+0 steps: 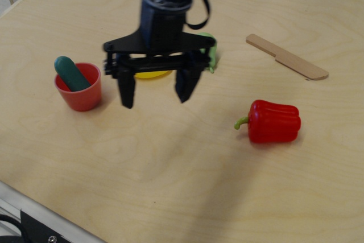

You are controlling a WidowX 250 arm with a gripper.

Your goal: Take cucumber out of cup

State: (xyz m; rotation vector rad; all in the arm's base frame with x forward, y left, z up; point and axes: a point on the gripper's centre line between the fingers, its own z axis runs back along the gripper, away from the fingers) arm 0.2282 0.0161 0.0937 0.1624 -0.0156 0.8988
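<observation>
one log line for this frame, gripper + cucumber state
gripper: open, empty, right of cup | cucumber: in cup, leaning, top out over the rim | step: not yet grasped

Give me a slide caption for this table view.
Open gripper hovers beside the red cup holding the cucumber, not yet grasped.

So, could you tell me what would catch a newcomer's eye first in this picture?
The black gripper dominates the middle, jaws open and pointing down above the table, in front of a banana and pear. To its left a teal cucumber leans out of a red cup. To the right lies a red pepper, with a wooden knife beyond it.
</observation>
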